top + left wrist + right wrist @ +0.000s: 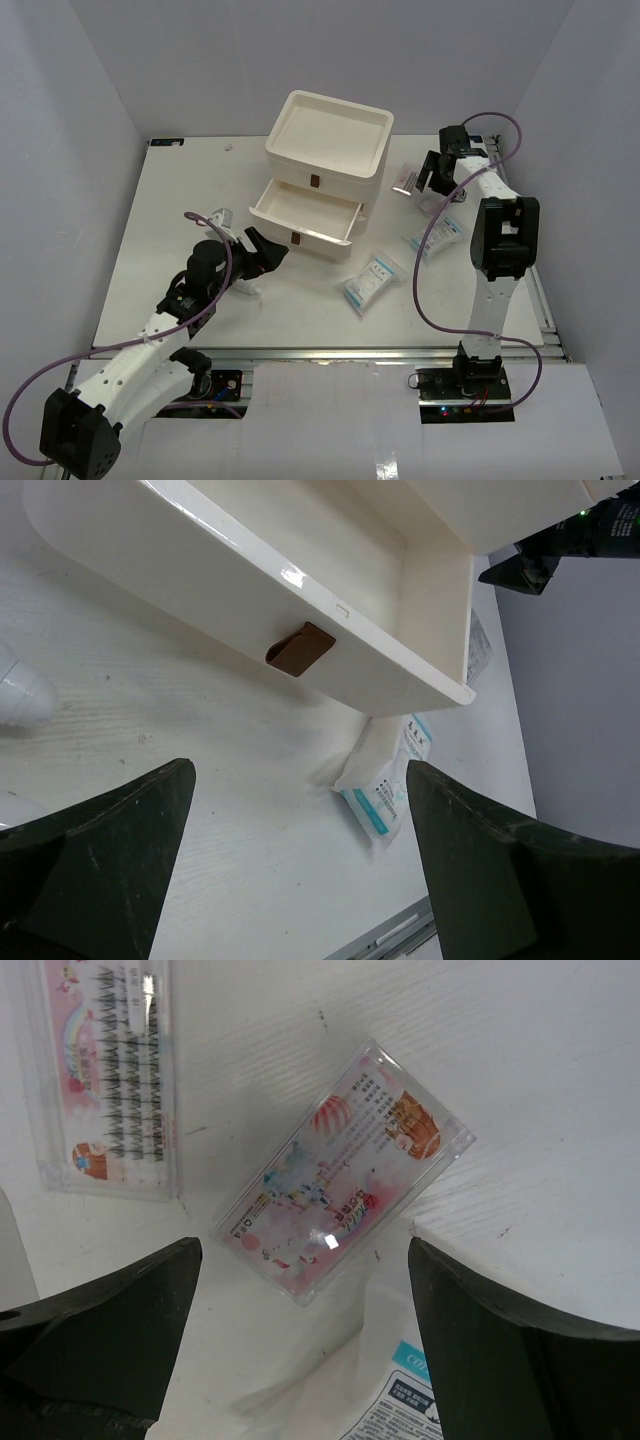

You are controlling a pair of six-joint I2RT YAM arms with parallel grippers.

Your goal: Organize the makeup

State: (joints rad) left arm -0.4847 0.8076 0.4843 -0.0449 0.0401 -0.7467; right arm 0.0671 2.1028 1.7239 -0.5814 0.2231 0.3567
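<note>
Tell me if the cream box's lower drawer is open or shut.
Open: the lower drawer juts out of the cream box toward the arms, its inside exposed; the drawer above sits flush.

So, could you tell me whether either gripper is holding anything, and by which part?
Nothing is held: the left gripper and the right gripper are both open and empty, the right one above a clear printed case.

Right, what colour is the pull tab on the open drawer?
The pull tab is brown, clearest in the left wrist view.
</note>
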